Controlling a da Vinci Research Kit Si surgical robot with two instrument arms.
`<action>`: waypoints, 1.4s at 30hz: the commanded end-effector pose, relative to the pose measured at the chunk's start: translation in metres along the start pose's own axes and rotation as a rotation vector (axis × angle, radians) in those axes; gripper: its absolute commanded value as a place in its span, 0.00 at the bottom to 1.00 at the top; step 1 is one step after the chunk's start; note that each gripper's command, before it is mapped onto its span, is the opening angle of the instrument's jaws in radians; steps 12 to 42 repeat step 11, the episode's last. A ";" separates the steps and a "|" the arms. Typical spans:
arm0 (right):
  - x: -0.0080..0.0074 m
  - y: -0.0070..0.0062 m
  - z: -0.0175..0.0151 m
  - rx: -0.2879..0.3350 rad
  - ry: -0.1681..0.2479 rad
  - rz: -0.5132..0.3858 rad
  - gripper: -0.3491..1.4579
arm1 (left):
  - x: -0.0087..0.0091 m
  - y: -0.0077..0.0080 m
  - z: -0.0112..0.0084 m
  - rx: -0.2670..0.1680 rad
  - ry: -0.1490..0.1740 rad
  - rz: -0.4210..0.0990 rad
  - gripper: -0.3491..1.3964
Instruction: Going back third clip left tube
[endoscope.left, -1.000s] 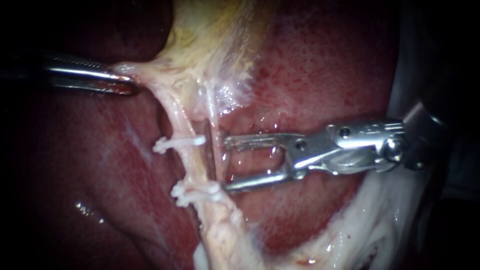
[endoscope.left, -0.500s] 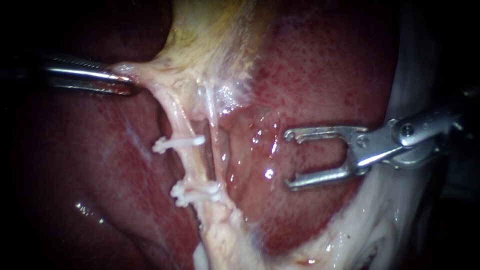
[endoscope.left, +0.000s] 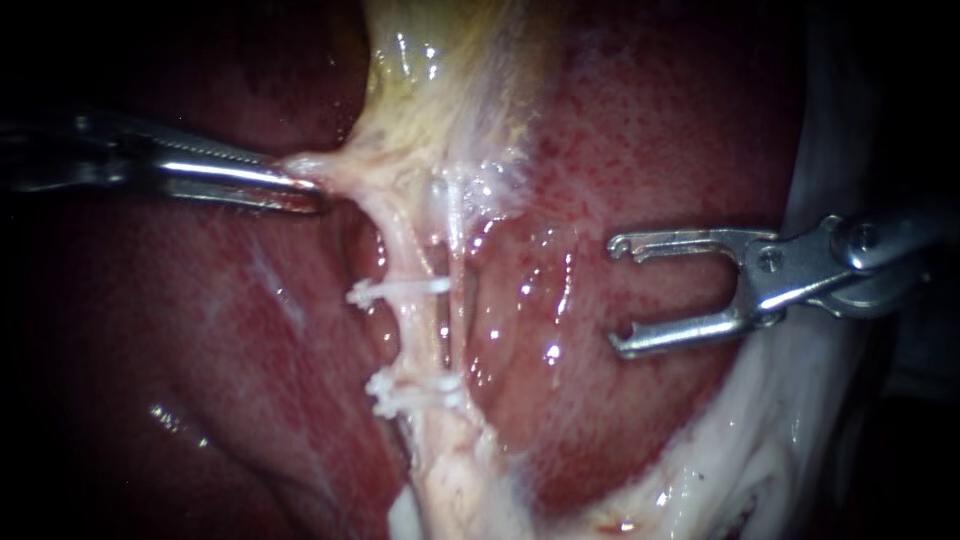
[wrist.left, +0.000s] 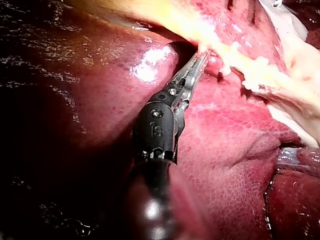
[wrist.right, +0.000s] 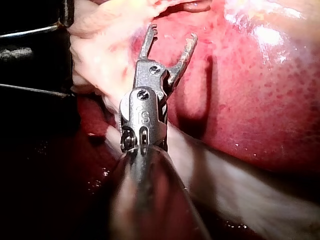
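Since a second ago your right instrument (endoscope.left: 615, 296) has drawn back off the left tube (endoscope.left: 408, 335). Its claw now hangs over the liver (endoscope.left: 640, 140), with the tube straight ahead of the tips and well apart from them. That claw stands wide apart and nothing lies between its two halves.

Your left instrument (endoscope.left: 310, 195) has slid a little toward the right claw. It has carried the pale tissue (endoscope.left: 350, 165) it holds, and the tube below that tissue, along with it. Its claw is clamped on that pale tissue at the head of the tube, and the tissue is drawn out sideways to a point.

Three white clips cross the left tube. The upper clip (endoscope.left: 398, 291) lies about level with the gap of the right claw. The lower two sit farther down the tube, past that claw's lower half.
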 end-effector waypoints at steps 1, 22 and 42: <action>-0.0001 -0.0001 0.0000 0.001 0.000 0.000 0.47 | -0.0002 -0.0001 0.0003 -0.001 0.000 -0.001 0.00; 0.0003 -0.0005 0.0003 0.017 0.002 0.000 0.47 | -0.0001 -0.0002 0.0001 -0.007 -0.001 -0.008 0.00; 0.0003 -0.0005 0.0003 0.017 0.002 0.000 0.47 | -0.0001 -0.0002 0.0001 -0.007 -0.001 -0.008 0.00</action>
